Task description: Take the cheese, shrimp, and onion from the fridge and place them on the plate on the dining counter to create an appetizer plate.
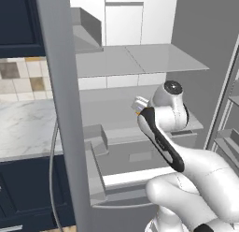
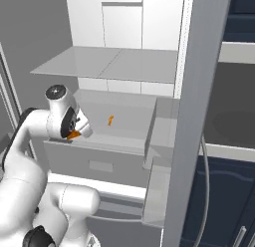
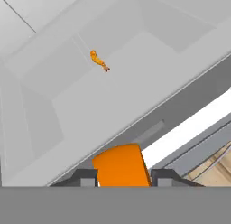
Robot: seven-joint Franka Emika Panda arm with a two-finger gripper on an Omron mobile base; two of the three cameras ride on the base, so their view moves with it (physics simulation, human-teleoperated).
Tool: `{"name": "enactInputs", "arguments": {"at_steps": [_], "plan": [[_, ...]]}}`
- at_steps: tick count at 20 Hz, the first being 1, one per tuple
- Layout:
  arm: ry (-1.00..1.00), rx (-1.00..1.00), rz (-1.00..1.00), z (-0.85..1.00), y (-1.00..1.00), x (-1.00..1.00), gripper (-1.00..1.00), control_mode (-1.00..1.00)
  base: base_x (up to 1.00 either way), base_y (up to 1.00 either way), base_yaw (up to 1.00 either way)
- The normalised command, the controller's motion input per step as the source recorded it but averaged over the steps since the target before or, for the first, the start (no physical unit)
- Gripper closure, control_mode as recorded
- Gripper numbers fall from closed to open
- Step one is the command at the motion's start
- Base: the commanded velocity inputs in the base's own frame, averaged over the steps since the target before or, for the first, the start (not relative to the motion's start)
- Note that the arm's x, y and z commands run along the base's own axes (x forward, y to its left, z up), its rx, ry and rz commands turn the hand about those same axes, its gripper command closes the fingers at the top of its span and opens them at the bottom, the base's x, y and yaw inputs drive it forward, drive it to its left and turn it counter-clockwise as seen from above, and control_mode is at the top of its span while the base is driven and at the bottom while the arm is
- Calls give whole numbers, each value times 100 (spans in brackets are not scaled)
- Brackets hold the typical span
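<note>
cheese (image 3: 121, 166) clamped in end effector (image 3: 122, 177) | shrimp (image 3: 99, 60) well apart, on fridge (image 2: 119, 124) shelf

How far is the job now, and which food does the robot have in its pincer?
Nothing looks finished yet: the plate is not in these views. In hand: the pincer is shut on the orange cheese, at the front of the open fridge, as the hand view shows. Left: the shrimp lies on the fridge shelf. The onion cannot be seen here, so its state is unknown.

Cheese (image 3: 121, 166) clamped in hand (image 3: 122, 177); shrimp (image 3: 99, 61) on fridge (image 2: 119, 61) shelf.
</note>
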Motion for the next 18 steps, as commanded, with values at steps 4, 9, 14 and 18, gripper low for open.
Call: {"name": "enactInputs", "arguments": {"at_steps": [4, 9, 14, 18], "plan": [[15, -3, 0, 85, -1, -74, 100, -100, 0, 0, 0], [3, -6, 0, 15, -18, -98, 100, -100, 0, 0, 0], [8, -2, 0, 4, -19, -55, 100, -100, 0, 0, 0], [1, 0, 0, 0, -10, -25, 100, 100, -19, 0, 0]]}}
